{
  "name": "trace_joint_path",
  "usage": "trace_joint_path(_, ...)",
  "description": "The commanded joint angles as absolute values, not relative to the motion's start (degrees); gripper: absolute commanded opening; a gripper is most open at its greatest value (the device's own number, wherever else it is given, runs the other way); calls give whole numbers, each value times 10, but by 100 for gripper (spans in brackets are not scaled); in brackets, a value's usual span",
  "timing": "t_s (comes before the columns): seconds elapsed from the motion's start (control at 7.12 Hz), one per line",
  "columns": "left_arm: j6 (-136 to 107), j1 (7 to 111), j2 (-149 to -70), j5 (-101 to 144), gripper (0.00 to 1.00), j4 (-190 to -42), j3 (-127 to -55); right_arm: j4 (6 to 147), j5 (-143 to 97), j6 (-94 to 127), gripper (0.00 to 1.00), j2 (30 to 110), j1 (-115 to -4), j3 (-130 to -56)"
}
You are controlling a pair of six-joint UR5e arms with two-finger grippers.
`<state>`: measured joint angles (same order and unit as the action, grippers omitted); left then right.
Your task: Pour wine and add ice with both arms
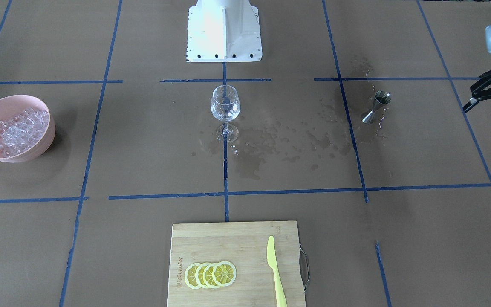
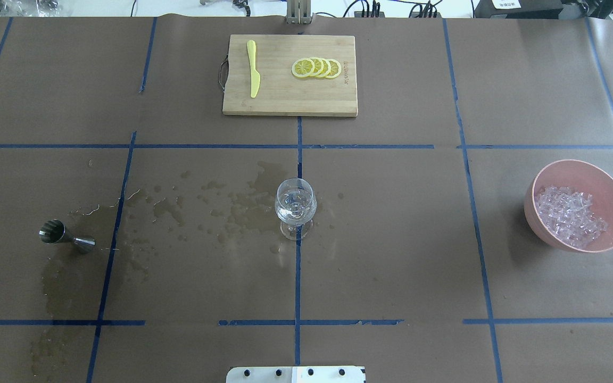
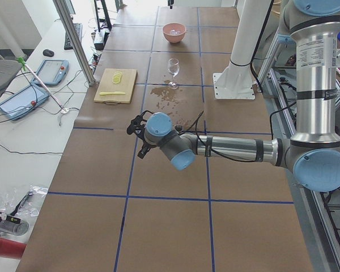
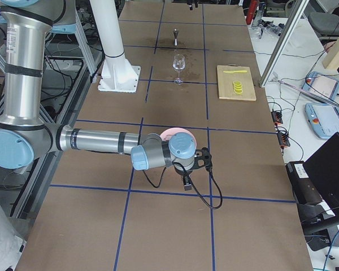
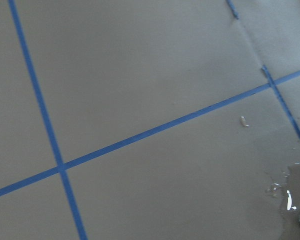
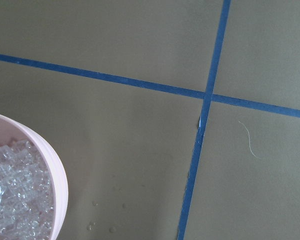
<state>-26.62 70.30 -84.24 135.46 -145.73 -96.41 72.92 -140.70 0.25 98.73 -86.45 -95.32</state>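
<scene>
Overhead exterior: wine [image 2: 295,208] in glass [image 2: 296,198], jigger [image 2: 66,236] upright beside spill; pour judged done. Outstanding: ice [image 2: 570,215] heaped in pink bowl [image 2: 578,161] (none seen in glass). Claws: left gripper [image 1: 484,116] spread, empty; right gripper [image 4: 191,172] likewise.

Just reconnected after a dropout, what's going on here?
The left gripper hangs open and empty, off to the side of the upright jigger, which stands amid spilled liquid. The wine glass at the centre seems to hold a little clear liquid. The right gripper hovers by the pink bowl of ice; its jaws are open.
</scene>
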Motion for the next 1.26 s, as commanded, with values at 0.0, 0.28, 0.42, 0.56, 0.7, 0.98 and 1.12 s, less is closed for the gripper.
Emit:
trace_joint_path(0.0, -516, 491, -796, 1090, 100, -1719, -969, 716, -1427, 5, 100, 991, -863, -954)
trace_joint_path(0.28, -518, 351, -730, 861, 100, -1850, -974, 716, -1430, 5, 100, 991, -861, -954)
trace_joint_path(0.42, -513, 349, -688, 857, 99, -1963, -976, 716, -1432, 5, 100, 991, -861, -954)
trace_joint_path(0.56, -459, 338, -654, 845, 98, -2023, -976, 716, -1432, 5, 100, 991, -861, -954)
trace_joint_path(0.7, -404, 327, -653, 803, 99, -2024, -975, 716, -1432, 5, 100, 991, -861, -953)
trace_joint_path(0.98, -404, 224, -654, 665, 99, -2019, -973, 716, -1437, 5, 100, 991, -861, -954)
trace_joint_path(1.12, -406, 178, -652, 627, 99, -2016, -972, 716, -1443, 5, 100, 991, -860, -954)
